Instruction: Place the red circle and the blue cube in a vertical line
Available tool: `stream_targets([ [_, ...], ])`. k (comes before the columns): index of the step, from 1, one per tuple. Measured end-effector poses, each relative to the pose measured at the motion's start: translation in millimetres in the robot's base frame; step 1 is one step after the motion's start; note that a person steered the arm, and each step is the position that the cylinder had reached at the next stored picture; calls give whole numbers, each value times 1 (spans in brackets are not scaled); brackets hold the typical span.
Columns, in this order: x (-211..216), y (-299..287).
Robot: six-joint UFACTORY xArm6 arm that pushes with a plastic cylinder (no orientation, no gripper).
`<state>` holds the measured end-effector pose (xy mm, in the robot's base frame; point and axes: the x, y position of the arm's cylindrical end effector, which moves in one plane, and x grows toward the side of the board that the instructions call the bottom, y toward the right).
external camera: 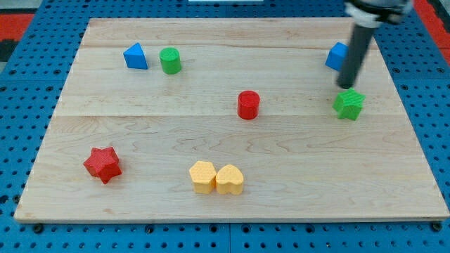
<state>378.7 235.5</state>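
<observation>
Red circle (248, 105) sits near the worktop's (140, 204) centre, slightly toward the right edge, upright cylinder, nothing touching it.

Near edge first: red star (103, 164) toward the near-left corner; two yellow blocks (216, 178) touching side by side around the middle of the near edge, shapes not clear.

Mid depth: red circle, then green star-like block (349, 104) close to the right edge.

Far edge: blue triangular block (135, 56) and green cylinder (169, 60) just beside each other toward the far-left corner. Blue cube (337, 55) near the far-right corner, partly hidden behind the rod.

Tool is a plain rod, no jaws, so nothing to spread or pinch. The tip (345, 86) lies between blue cube and green block, just nearer than the cube and just above the green block in view, a little to the cube's right. Contact with either: can't tell.

Key relation: blue cube is well to the right of the red circle and farther back. From the tip, the cube lies up and slightly left. Judgement: lining up needs the cube pushed toward the left edge until it sits straight behind the red circle; tip is roughly on the correct side for that. Risk: clipping the green block.
</observation>
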Motion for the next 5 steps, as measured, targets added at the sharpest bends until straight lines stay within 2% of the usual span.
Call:
stream_targets([
  [1, -15, 47],
  [2, -54, 39],
  [3, -81, -6],
  [5, -82, -92],
])
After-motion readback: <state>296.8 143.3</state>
